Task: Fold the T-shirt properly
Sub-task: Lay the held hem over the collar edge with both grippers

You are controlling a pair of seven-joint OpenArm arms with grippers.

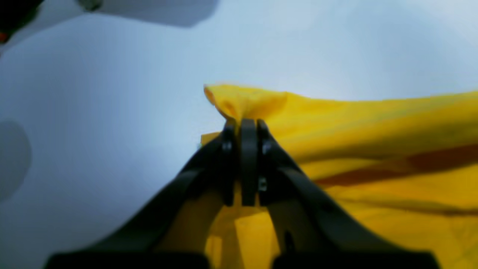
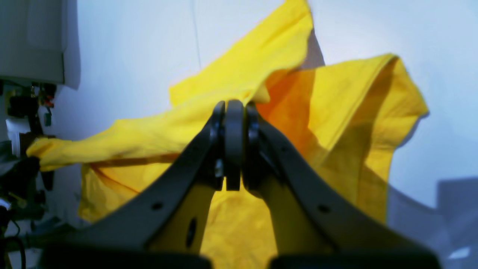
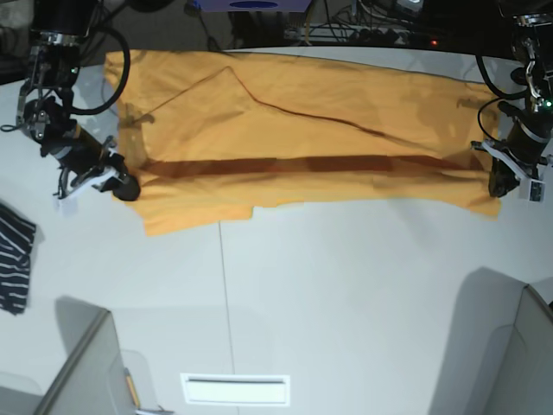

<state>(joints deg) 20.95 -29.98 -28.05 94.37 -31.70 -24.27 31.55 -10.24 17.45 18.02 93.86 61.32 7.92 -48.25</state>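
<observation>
The orange-yellow T-shirt [image 3: 302, 138] is stretched wide across the far part of the white table [image 3: 346, 294], with a long fold line running across its middle. In the base view my left gripper [image 3: 499, 183] is at the shirt's right end and my right gripper [image 3: 128, 186] is at its left end. The left wrist view has my left gripper [image 1: 242, 121] shut on a bunched edge of the T-shirt [image 1: 373, 123]. In the right wrist view my right gripper [image 2: 234, 102] is shut on the T-shirt [image 2: 336, 97], whose cloth hangs in folds behind the jaws.
A small dark navy garment with white stripes [image 3: 13, 255] lies at the table's left edge. Grey panels stand at the near left [image 3: 78, 372] and near right [image 3: 518, 346] corners. Cables and equipment [image 3: 363, 17] run along the back edge.
</observation>
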